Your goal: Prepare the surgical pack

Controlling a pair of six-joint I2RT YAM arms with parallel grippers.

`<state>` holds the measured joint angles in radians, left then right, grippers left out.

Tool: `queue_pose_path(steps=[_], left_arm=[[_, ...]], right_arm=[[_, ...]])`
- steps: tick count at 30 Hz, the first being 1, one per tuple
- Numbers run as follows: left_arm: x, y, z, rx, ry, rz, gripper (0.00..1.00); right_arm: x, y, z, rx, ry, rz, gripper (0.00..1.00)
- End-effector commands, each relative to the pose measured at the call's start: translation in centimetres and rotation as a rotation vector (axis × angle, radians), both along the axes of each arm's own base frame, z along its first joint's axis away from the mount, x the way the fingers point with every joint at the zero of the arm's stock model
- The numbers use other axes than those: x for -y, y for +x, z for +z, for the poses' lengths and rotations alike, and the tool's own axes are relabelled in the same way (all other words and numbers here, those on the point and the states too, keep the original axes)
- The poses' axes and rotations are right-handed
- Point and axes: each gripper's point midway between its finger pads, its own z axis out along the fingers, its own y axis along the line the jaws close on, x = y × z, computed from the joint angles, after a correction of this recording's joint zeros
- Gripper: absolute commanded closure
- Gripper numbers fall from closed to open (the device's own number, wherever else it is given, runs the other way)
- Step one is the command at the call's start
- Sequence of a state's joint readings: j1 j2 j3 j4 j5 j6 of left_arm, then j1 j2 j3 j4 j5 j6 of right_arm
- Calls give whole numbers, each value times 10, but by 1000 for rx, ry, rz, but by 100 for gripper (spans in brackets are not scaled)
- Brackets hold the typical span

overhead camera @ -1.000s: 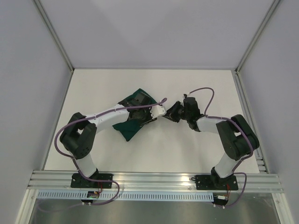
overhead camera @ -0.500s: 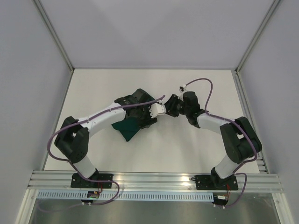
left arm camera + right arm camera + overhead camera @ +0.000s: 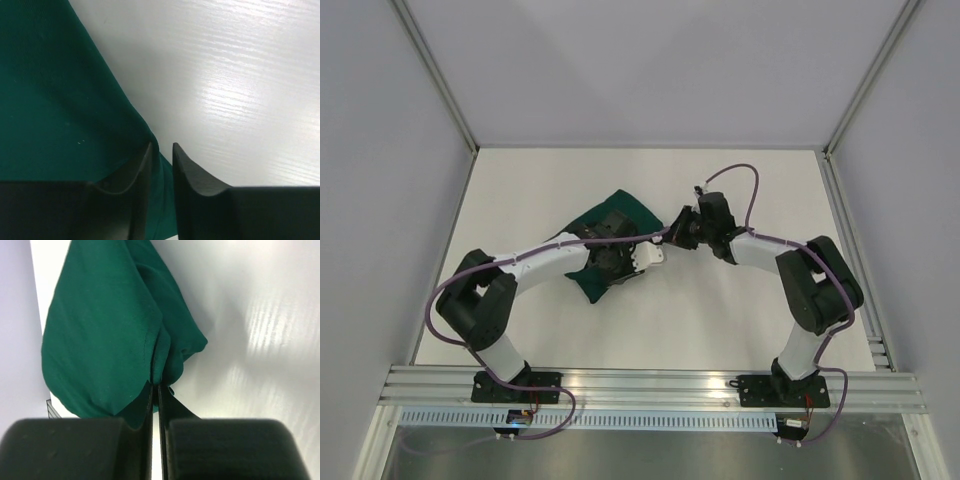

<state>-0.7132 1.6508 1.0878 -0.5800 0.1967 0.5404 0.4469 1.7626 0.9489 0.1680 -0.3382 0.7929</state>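
At the drape (image 3: 638, 212), left arm (image 3: 545, 255) and right arm (image 3: 760, 250) meet.

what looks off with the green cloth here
The green drape is not spread flat. It is bunched into rumpled folds on the table, and the right gripper has its jaws shut on a ridge of it.

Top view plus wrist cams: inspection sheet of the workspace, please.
Surface: white table, no marks seen.
Job's things: green drape bunched mid-table; other pack items not seen.
Clutter: nothing seen.
Grippers: left gripper slightly open at a drape edge; right gripper pinching a drape fold.
Cables: purple cables run along both arms.
Surroundings: pale walls; aluminium rail at near edge.
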Motion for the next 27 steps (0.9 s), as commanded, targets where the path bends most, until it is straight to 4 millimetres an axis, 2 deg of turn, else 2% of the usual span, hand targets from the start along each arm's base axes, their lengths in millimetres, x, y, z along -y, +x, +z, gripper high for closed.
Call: queue_pose_path(steps=[1,3,5,6,8,10,11,12,13,14,15,16,17,19,20,21,22,23,25,26,27], left_arm=[[-6,-8,-10,-16,27,-28,73],[-11,-12,-15,-22,40,-33,76],[-15,-15,-16,-19,48,-45,78],[-15,-16,-18,-22,51,-46,78],[-16,-16,-17,-21,52,-46,78],[-15,-15,-12,-13,45,-44,76],[-12,-12,-6,-3,32,-44,76],[-10,-13,-1,-1,19,-46,75],[-7,-16,7,-6,-4,-55,74],[-3,-15,16,3,-28,-64,73],[-1,-23,22,-22,-50,-87,71],[1,-26,32,-18,-75,-104,68],[5,-27,42,-19,-97,-117,66],[3,-41,50,-76,-101,-146,58],[6,-41,61,-79,-109,-158,56],[0,-53,62,-138,-90,-171,55],[0,-56,66,-151,-88,-177,55],[0,-57,73,-150,-93,-180,55],[-4,-62,82,-157,-105,-165,54],[-8,-58,84,-149,-109,-139,54],[-13,-53,90,-133,-118,-109,53]], right_arm=[[15,11,-12,0,-86,-65,100],[24,10,-23,-21,-102,-90,99],[24,11,-25,-21,-92,-86,99],[26,11,-34,-36,-102,-82,99],[20,13,-33,-39,-84,-59,99],[17,12,-33,-39,-72,-34,95],[17,11,-32,-39,-78,-34,89],[19,11,-24,-17,-82,-36,76],[26,9,-26,-12,-119,-43,69],[28,9,-14,16,-122,-45,64],[33,9,-10,30,-130,-45,59],[37,6,-8,36,-149,-34,57],[40,6,4,64,-154,-35,55],[48,7,12,94,-189,-29,50],[49,13,27,138,-185,-29,46],[50,10,28,125,-203,-13,44],[51,12,32,137,-218,1,42],[47,24,44,181,-235,25,41],[42,28,38,159,-253,71,40],[33,39,55,204,-239,102,40],[29,42,53,196,-236,121,40]])
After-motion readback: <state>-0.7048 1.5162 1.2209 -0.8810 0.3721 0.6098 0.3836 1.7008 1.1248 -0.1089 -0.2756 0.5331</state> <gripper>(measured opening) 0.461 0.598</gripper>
